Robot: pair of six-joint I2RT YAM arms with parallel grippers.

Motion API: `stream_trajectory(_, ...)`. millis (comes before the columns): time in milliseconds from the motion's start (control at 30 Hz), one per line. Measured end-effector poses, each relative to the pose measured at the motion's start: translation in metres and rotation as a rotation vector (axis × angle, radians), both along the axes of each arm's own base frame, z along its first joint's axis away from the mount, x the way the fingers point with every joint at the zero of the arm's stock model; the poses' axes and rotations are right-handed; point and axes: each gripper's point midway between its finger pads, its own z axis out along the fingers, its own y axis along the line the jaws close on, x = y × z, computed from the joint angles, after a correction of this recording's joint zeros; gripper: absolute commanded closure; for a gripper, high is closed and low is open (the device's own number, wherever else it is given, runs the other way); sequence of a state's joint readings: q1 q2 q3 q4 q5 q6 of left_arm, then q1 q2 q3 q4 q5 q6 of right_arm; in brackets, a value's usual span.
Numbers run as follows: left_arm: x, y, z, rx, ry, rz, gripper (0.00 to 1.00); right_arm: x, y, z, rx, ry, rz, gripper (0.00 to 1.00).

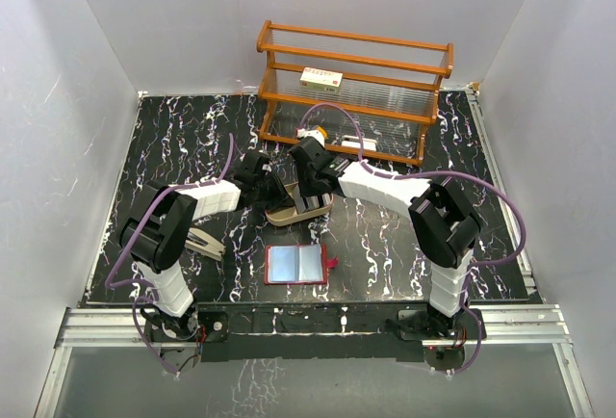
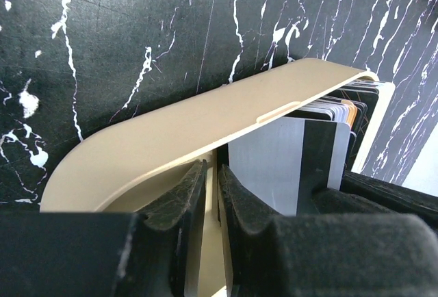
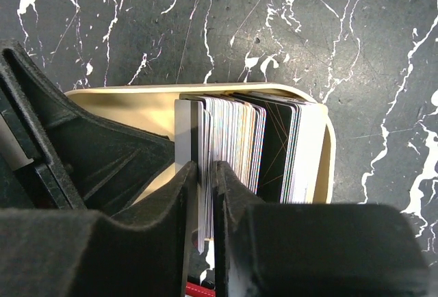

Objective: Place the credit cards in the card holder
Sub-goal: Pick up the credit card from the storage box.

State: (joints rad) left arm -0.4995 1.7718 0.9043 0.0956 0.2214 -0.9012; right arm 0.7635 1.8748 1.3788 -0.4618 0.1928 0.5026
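Observation:
A stack of credit cards [image 3: 236, 139] stands on edge in a tan oval tray [image 1: 285, 216], close under both wrists. My right gripper [image 3: 205, 187] is shut on a few credit cards at the left end of the stack. The left gripper [image 2: 212, 187] is shut on the tray's wall [image 2: 171, 133], with a grey card [image 2: 267, 167] just beside its fingers. The card holder [image 1: 296, 264] lies open on the table nearer the arm bases, bluish pockets up, apart from the tray. In the top view the left gripper [image 1: 272, 192] and right gripper [image 1: 313, 196] meet over the tray.
A wooden rack [image 1: 356, 81] stands at the back with a white box with red marks [image 1: 320, 78] on it and an orange piece [image 1: 310, 134] at its foot. A small tan object [image 1: 204, 243] lies by the left arm. White walls enclose the black marbled table [image 1: 404, 245].

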Motion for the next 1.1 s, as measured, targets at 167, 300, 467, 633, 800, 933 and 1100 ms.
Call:
stream_trajectory(167, 0.0, -0.002, 0.0, -0.007, 0.0, -0.005, 0.82, 0.004, -0.002, 0.005, -0.038, -0.024, 0.007, 0.94)
stream_trajectory(300, -0.002, -0.003, 0.001, -0.013, 0.003, -0.013, 0.81, 0.005, -0.006, 0.006, -0.055, -0.029, 0.003, 0.95)
stream_trajectory(467, -0.002, -0.004, 0.001, -0.014, 0.004, -0.014, 0.81, 0.005, -0.006, 0.006, -0.056, -0.03, 0.005, 0.91)
stream_trajectory(633, -0.002, -0.004, 0.001, -0.014, 0.004, -0.014, 0.81, 0.005, -0.006, 0.006, -0.056, -0.03, 0.005, 0.89)
stream_trajectory(800, -0.002, -0.004, 0.0, -0.013, 0.005, -0.014, 0.81, 0.004, -0.007, 0.01, -0.055, -0.031, 0.004, 0.95)
stream_trajectory(933, -0.002, -0.004, 0.0, -0.013, 0.004, -0.015, 0.81, 0.003, -0.009, 0.017, -0.047, -0.038, 0.003, 1.0)
stream_trajectory(1100, -0.002, -0.004, 0.0, -0.013, 0.005, -0.014, 0.81, 0.003, -0.008, 0.023, -0.036, -0.045, 0.004, 1.0)
